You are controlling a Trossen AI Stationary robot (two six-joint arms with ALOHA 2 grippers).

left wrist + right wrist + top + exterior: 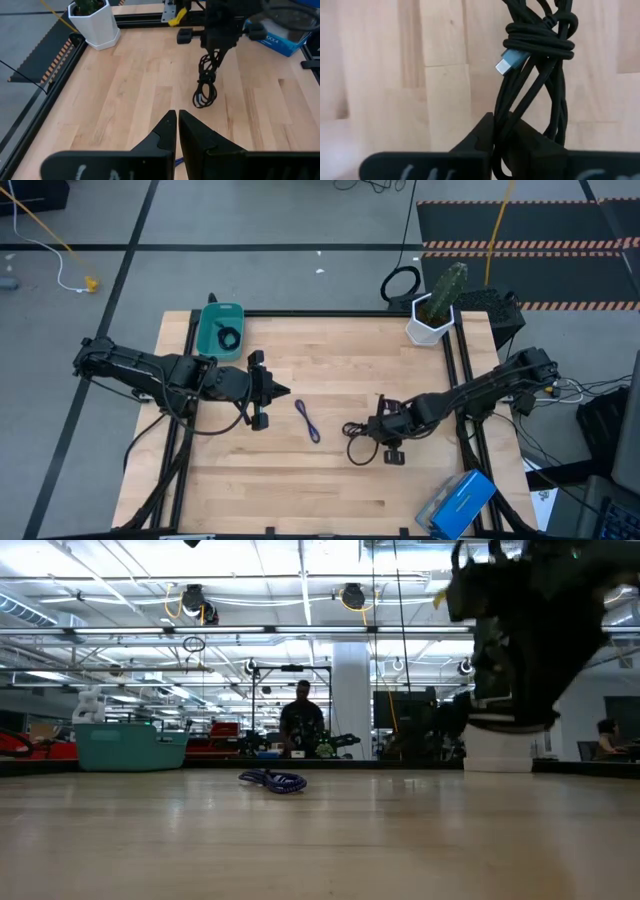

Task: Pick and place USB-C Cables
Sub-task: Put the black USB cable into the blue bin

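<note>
At the far left edge of the pale wood-plank surface [300,480], the teal plastic tray [208,338] already holds one coiled black cable [229,337], so a third of the job looks done. Just beside the tray the left gripper [285,390] waits, jaws together and empty. At mid-surface the thin blue-purple cable [307,421] lies loose and untouched. To the right, the right gripper [501,131] has its jaws clamped on a matte, braided black cable bundle [537,75], tied with its own wraps, a metal plug poking out; it looks partly lifted, still to be carried to the tray
</note>
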